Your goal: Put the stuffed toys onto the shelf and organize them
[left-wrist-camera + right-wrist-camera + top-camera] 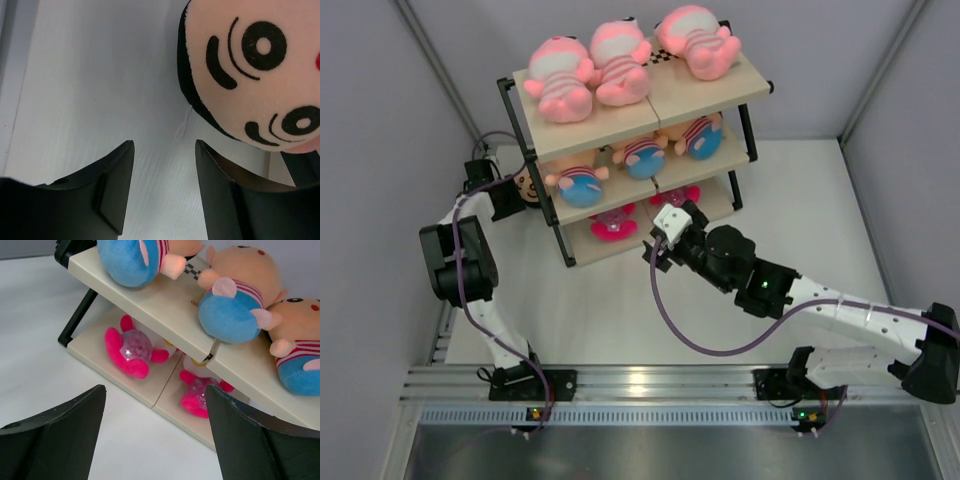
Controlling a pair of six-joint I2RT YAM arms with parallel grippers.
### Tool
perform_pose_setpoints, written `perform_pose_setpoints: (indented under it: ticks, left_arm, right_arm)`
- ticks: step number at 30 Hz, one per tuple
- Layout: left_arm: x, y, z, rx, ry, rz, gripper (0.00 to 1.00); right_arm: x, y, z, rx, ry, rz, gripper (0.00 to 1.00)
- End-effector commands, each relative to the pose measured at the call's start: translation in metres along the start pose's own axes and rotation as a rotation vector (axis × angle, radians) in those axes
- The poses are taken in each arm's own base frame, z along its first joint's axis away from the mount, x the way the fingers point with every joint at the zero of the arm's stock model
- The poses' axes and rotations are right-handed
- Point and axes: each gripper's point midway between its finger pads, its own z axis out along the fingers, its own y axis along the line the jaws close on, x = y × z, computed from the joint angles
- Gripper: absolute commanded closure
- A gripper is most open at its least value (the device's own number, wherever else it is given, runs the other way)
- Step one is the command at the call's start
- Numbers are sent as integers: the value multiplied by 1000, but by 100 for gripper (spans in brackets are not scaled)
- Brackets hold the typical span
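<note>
Well, my worktop (800,220) is white and smooth. On it stands the shelf (745,82), made of flat cream boards in a thin black frame. Three soft pink stuffed toys (620,62) lie on top, and three boy dolls (642,158) with round blue bottoms lie in the middle. Another boy doll (260,75), with a fuzzy round face, is beside the shelf's left end. My bent left arm points my left gripper (164,150) at it, spread apart and holding nothing. My right gripper (155,387) faces the shelf's low part, spread and holding nothing too.

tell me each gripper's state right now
Left gripper: open, empty, by a boy doll's head.
Right gripper: open, empty, facing the shelf.
</note>
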Motion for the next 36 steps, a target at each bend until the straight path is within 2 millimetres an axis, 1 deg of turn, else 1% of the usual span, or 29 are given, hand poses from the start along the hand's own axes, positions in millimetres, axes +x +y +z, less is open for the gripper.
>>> perform_pose_setpoints:
  ticks: [1, 2, 5, 6, 9, 10, 13, 16, 18, 19, 20, 22, 23, 25, 27, 29, 30, 31, 32, 33, 34, 35, 36]
  left_arm:
    - [-27, -10, 9, 46, -62, -21, 44]
    - [-33, -11, 10, 49, -73, -19, 45]
    - [-33, -13, 17, 63, -62, -18, 48]
    - [-33, -17, 18, 87, -56, -16, 49]
    - [-30, -20, 21, 107, -45, -20, 53]
    - [-29, -20, 23, 108, -42, -19, 58]
    - [-30, -22, 25, 124, -38, -6, 66]
    - [-25, -23, 29, 130, -11, -7, 66]
    - [-23, -20, 32, 119, -7, -5, 69]
    - [-25, -19, 33, 112, -11, -5, 74]
    - [-27, -19, 33, 111, -15, -1, 84]
    - [-28, -19, 34, 110, -18, -1, 98]
    - [-28, -18, 34, 106, -17, -3, 100]
    - [-28, -18, 33, 103, -17, 0, 100]
    - [-29, -14, 29, 81, -23, 6, 100]
    - [-27, -9, 16, 60, -29, 37, 100]
    - [-23, -9, 11, 57, -23, 49, 100]
    - [-9, -4, 5, 51, -1, 74, 100]
    - [-12, -2, -10, 49, -19, 87, 100]
    - [-9, -1, -19, 55, -16, 97, 100]
    - [-5, 8, -27, 51, -13, 94, 100]
    - [17, 15, -34, 50, 40, 94, 100]
    - [12, 15, -54, 75, 11, 116, 100]
  right_arm:
    - [-13, -12, 8, 32, -20, 0, 19]
    - [-10, -13, 9, 33, -12, -1, 19]
    - [-4, -10, 15, 27, 7, -7, 19]
    - [-5, -11, 15, 32, 9, -7, 19]
    - [-3, -12, 18, 38, 14, -8, 19]
    - [-3, -14, 18, 40, 12, -7, 19]
    - [-2, -15, 19, 41, 18, -6, 19]
    - [0, -16, 20, 43, 20, -4, 19]
    - [0, -17, 19, 44, 22, -5, 19]
    - [0, -18, 19, 48, 21, -4, 19]
    - [0, -18, 19, 47, 23, -4, 19]
    - [1, -19, 19, 49, 26, 0, 19]
    - [-1, -19, 18, 49, 23, -1, 19]
    - [1, -19, 18, 49, 26, 0, 19]
    - [0, -20, 17, 51, 26, 2, 19]
    - [-1, -20, 16, 49, 22, 4, 19]
    - [-2, -20, 15, 50, 21, 4, 19]
    - [-1, -20, 16, 49, 26, 5, 19]
    - [-2, -20, 16, 45, 24, 6, 19]
    - [-2, -19, 16, 41, 27, 6, 19]
    - [-1, -17, 16, 31, 32, 9, 19]
    - [-3, -15, 17, 20, 30, 13, 19]
    - [-3, -13, 17, 8, 28, 17, 19]
